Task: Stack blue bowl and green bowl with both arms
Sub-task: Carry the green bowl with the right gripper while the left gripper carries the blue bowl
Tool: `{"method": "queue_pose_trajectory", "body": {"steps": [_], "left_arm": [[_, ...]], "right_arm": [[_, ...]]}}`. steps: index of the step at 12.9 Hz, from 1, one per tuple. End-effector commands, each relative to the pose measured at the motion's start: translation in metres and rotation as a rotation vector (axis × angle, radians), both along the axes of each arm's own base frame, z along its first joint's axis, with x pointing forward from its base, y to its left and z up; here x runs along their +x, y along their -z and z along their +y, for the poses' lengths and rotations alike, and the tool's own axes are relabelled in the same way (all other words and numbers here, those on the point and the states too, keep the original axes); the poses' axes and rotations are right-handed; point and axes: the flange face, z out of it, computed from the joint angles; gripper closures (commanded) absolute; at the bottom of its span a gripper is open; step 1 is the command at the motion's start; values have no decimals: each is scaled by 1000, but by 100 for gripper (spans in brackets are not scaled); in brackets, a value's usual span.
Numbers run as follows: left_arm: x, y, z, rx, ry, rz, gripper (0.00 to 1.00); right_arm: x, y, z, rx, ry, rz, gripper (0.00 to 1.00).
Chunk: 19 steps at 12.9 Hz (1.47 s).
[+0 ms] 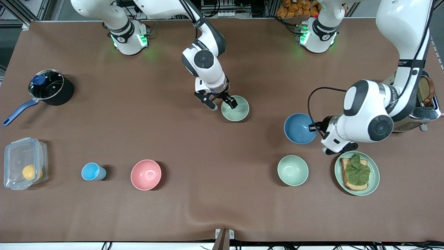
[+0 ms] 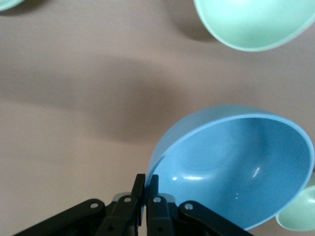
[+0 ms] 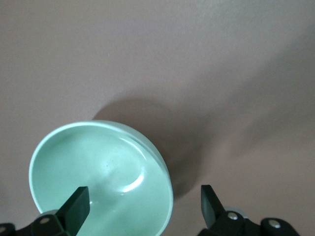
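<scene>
The blue bowl (image 1: 299, 128) is near the left arm's end of the table, and my left gripper (image 1: 315, 127) is shut on its rim. In the left wrist view the blue bowl (image 2: 236, 167) looks tilted, with its rim pinched in the left gripper (image 2: 146, 181). A pale green bowl (image 1: 235, 108) stands at mid-table. My right gripper (image 1: 223, 103) is open and low over that bowl's rim. In the right wrist view the right gripper (image 3: 143, 201) straddles the green bowl's (image 3: 98, 172) rim, one finger over the inside and one outside.
A second green bowl (image 1: 293, 170) and a green plate with toast (image 1: 373, 180) lie nearer the front camera than the blue bowl. A toaster (image 1: 425, 107) is by the left arm. A pink bowl (image 1: 146, 174), light-blue cup (image 1: 92, 171), plastic box (image 1: 23, 167) and pot (image 1: 48, 86) are toward the right arm's end.
</scene>
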Motion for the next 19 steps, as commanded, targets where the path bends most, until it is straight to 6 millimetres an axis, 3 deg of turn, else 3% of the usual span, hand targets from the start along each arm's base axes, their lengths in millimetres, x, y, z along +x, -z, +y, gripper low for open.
{"method": "queue_pose_trajectory", "body": {"steps": [1,5,8,10,11,12,13,17,19], "left_arm": [[-17,-19,-35,-4,-46,10,100],[-26,-23,-62,-13,-30,12,100],[-34,-27,-81,-9,-41,17,100],[-38,-31,-92,-8,-52,15,100],[-40,-32,-99,-8,-59,13,100],[-41,-33,-103,-6,-67,14,100],[-42,-35,-105,-7,-69,10,100],[-47,-39,-120,-11,-83,-1,100],[-49,-39,-128,-14,-73,-7,100]], "right_arm": [[30,-36,-3,-23,25,67,0],[59,-74,-28,-22,14,91,0],[67,-83,-38,-29,11,108,0],[74,-78,-47,-31,3,108,0],[86,-72,-55,-5,-6,106,0],[101,-63,-66,102,122,174,0],[105,-38,-72,179,231,258,0],[115,28,-98,134,325,337,0],[118,45,-105,204,467,425,0]]}}
